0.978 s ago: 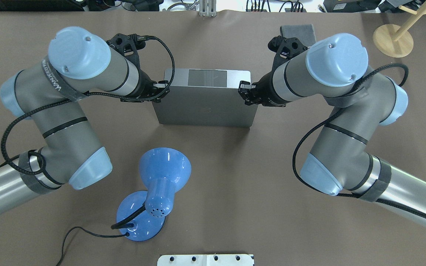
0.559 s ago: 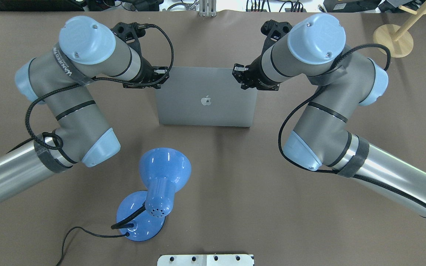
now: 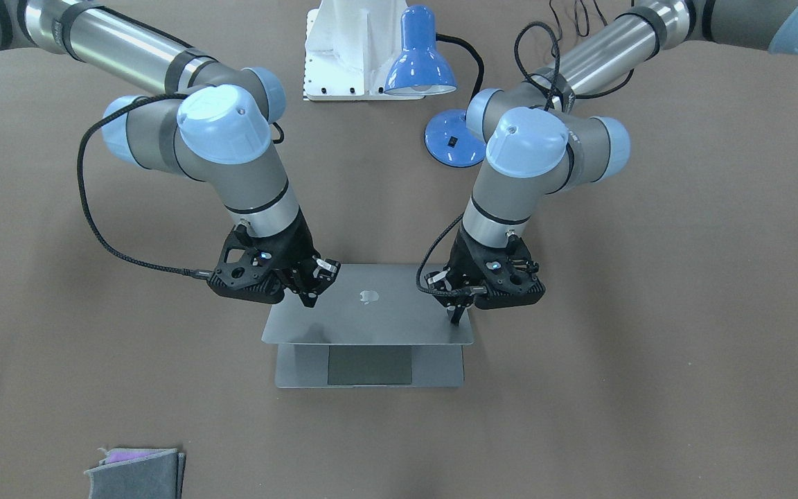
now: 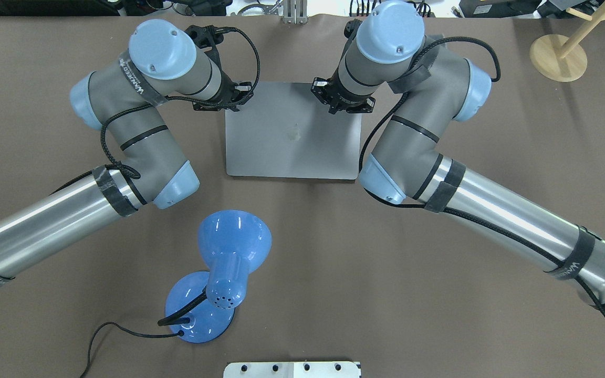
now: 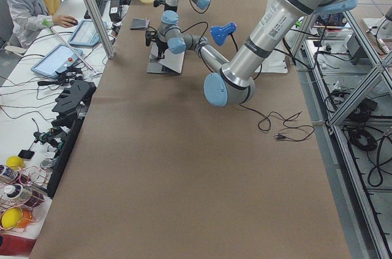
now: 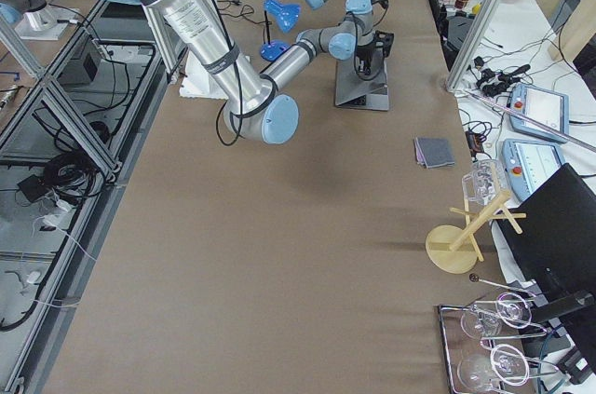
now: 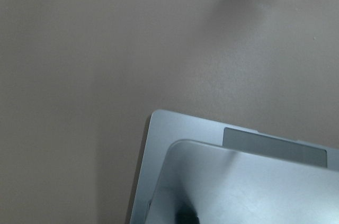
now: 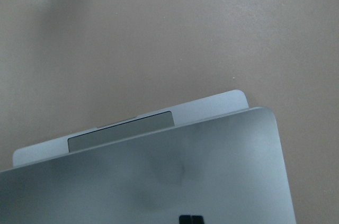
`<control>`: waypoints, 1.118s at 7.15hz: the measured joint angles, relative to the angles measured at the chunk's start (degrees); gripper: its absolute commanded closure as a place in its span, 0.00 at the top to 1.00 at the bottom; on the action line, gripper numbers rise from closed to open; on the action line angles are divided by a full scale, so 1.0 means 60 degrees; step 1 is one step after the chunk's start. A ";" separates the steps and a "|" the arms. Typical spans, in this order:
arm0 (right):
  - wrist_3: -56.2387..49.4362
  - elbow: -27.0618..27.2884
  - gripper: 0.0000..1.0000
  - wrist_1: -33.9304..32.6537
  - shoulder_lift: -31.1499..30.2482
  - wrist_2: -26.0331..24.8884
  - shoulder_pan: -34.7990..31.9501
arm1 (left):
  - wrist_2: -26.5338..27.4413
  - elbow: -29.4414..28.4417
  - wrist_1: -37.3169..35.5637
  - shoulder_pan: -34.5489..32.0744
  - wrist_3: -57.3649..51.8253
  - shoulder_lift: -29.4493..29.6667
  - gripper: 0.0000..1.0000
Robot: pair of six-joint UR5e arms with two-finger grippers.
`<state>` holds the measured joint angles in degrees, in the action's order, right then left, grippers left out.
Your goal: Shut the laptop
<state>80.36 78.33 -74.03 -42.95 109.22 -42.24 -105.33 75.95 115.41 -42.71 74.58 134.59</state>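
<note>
The grey laptop (image 4: 292,147) lies mid-table with its lid, apple logo up, tilted low over the base. In the front-facing view the lid (image 3: 371,315) hangs above the base, and the trackpad (image 3: 369,365) and palm rest still show. My left gripper (image 4: 235,101) looks shut and presses on the lid's far left corner; in the front-facing view it (image 3: 456,313) is on the right. My right gripper (image 4: 331,106) looks shut and hovers just above the lid's far right part (image 3: 310,292). Both wrist views show the lid over the base (image 7: 238,181) (image 8: 159,181).
A blue desk lamp (image 4: 229,262) stands near the robot's side, its cable trailing left. A folded grey cloth (image 3: 136,473) lies at the far edge. A wooden stand (image 4: 557,56) is at the far right, a white plate (image 4: 292,369) at the near edge.
The lid has swung down from near upright to almost flat. Both grippers have moved away from the robot and inward, following the lid's far edge.
</note>
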 measured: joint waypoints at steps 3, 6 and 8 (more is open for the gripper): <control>-0.0047 -0.2069 0.00 0.1223 0.0507 0.0396 -0.0070 | 0.0244 -0.1910 0.0882 0.0025 -0.0051 0.0732 0.00; -0.0074 -0.2493 0.00 0.1398 0.0696 0.1127 -0.0279 | 0.0151 -0.2209 0.1184 -0.0058 -0.0071 0.0937 0.00; -0.0202 -0.1661 0.00 0.1299 0.0448 0.2330 -0.1033 | -0.1148 -0.0858 0.0596 -0.0709 -0.0115 0.0566 0.00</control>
<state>79.14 68.37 -66.24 -40.26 123.20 -48.44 -112.22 70.80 118.99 -46.96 73.89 137.99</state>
